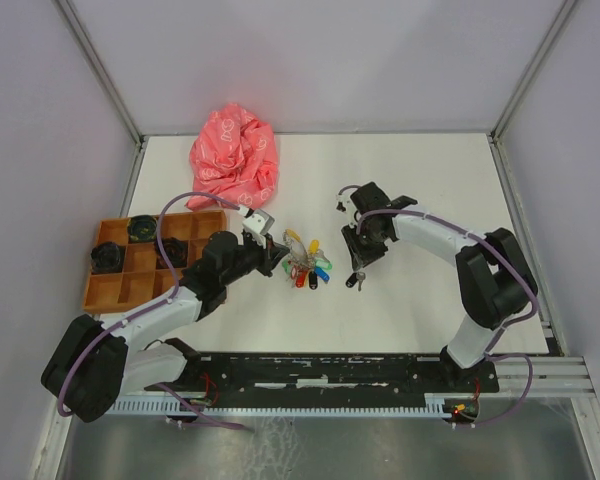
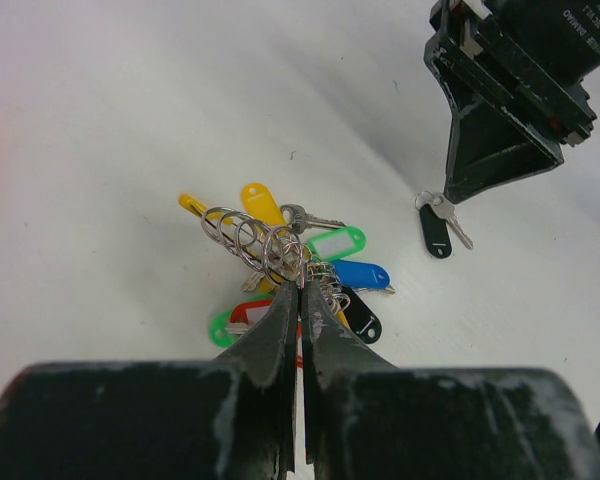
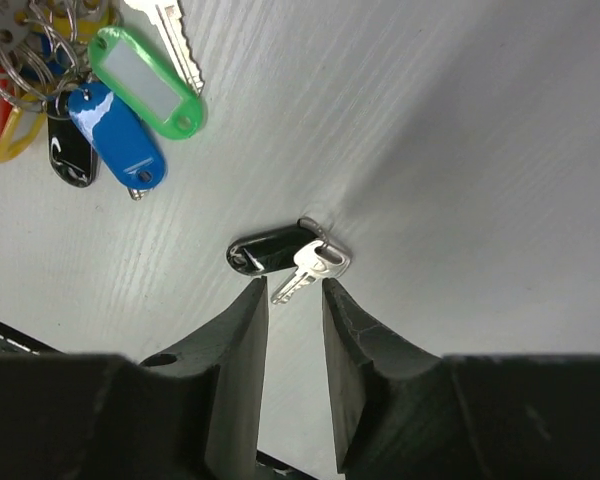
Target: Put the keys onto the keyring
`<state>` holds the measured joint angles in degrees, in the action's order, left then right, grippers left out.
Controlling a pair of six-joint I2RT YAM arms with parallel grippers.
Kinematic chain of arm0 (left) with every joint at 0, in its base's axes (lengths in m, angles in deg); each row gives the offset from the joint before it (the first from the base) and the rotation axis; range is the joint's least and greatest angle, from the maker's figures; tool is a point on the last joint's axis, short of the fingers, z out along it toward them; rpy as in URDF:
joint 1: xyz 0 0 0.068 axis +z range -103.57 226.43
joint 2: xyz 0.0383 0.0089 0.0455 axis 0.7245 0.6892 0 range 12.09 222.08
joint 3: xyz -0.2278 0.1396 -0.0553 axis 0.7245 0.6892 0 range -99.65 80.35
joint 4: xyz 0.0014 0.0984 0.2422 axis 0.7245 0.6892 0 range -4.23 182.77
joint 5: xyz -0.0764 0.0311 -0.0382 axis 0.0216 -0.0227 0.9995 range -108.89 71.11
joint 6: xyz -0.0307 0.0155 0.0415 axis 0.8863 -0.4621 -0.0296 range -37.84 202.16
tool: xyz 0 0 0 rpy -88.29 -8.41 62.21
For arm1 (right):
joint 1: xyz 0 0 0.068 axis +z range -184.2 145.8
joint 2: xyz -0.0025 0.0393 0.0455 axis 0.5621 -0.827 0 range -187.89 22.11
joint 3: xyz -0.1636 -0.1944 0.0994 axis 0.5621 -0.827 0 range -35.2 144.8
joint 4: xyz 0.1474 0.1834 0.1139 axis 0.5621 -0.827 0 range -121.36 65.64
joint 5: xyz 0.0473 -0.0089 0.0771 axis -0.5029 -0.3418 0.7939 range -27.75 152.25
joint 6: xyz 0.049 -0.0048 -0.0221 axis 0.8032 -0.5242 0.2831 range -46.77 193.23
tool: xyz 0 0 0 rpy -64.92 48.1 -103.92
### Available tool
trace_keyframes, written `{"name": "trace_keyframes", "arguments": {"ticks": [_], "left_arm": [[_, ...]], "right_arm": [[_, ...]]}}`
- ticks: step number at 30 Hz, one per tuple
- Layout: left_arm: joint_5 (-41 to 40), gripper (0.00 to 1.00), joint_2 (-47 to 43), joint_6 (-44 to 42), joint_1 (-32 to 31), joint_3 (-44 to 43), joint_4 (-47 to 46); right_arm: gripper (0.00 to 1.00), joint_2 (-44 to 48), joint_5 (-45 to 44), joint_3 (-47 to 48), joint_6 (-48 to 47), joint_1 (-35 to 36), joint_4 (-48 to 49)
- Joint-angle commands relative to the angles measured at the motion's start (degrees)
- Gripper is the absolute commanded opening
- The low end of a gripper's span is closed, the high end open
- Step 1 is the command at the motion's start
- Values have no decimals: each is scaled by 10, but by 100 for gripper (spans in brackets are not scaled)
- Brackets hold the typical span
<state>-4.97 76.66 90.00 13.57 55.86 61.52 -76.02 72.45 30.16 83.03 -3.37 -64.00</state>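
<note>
1. Silver key [image 3: 310, 268] joined to a black plastic tag [image 3: 268, 249] lies flat on the white worktop [image 3: 460, 150], by itself, at the middle of the right wrist view.
2. Over it hangs the right claw [image 3: 288, 300], its two fingers a narrow gap apart and clamping nothing. The blade tip of the key points down the frame into that gap. The head and the tag lie just beyond the fingertips. Whether either finger touches the blade cannot be told.
3. At the centre of the left wrist view, the left claw [image 2: 300, 287] is pinched tight on the keyring [image 2: 270, 245], a coil of wire loops standing up from the worktop.
4. Around the keyring fan its coloured tags [image 2: 335, 243]: yellow, green, blue, red and black, with another key among them.
5. In the overhead view the loose key sits right of centre, apart from the bunch, at the lower tip of the right claw.
6. A pink cloth [image 1: 235, 158] lies bunched at the upper left, and an orange tray [image 1: 130, 288] with dark parts in some compartments sits at the left edge.
</note>
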Motion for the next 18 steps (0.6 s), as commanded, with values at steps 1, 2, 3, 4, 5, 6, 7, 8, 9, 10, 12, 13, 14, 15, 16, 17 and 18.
{"name": "trace_keyframes", "arguments": {"ticks": [1,2,3,4,5,6,7,8,9,10,12,13,14,15,16,17,18], "left_arm": [[11,3,0,-27,-1,-25,-17],[12,3,0,-27,-1,-25,-17],[12,3,1,-27,-1,-25,-17],[12,3,1,-27,-1,-25,-17],[12,3,2,-27,-1,-25,-17],[13,3,2,-27,-1,-26,-16],[13,3,3,-27,-1,-26,-17],[14,3,3,-27,-1,-26,-17],[14,3,3,-28,-1,-26,-17],[14,3,3,-27,-1,-25,-17],[15,3,3,-28,-1,-26,-17],[16,3,3,-27,-1,-26,-17],[16,3,3,-27,-1,-26,-17],[16,3,3,-27,-1,-26,-17],[16,3,3,-27,-1,-26,-17],[15,3,2,-27,-1,-26,-17],[16,3,2,-27,-1,-26,-16]], "right_arm": [[36,-27,7,40,-31,-17,1],[35,-34,14,43,-35,-19,2],[34,-41,20,45,-38,-20,4],[34,-46,25,44,-37,-20,8],[34,-50,32,44,-37,-21,13],[34,-54,37,44,-36,-22,15],[34,-58,40,44,-37,-21,17],[33,-62,44,44,-37,-21,18],[33,-64,45,43,-38,-21,20],[32,-65,46,43,-38,-21,22],[31,-67,49,41,-38,-21,26],[30,-68,50,41,-38,-21,27],[28,-69,53,42,-38,-22,28],[26,-71,53,42,-39,-22,28],[25,-73,52,42,-39,-22,28],[23,-75,52,41,-41,-22,27],[22,-75,53,40,-41,-22,27]]}}
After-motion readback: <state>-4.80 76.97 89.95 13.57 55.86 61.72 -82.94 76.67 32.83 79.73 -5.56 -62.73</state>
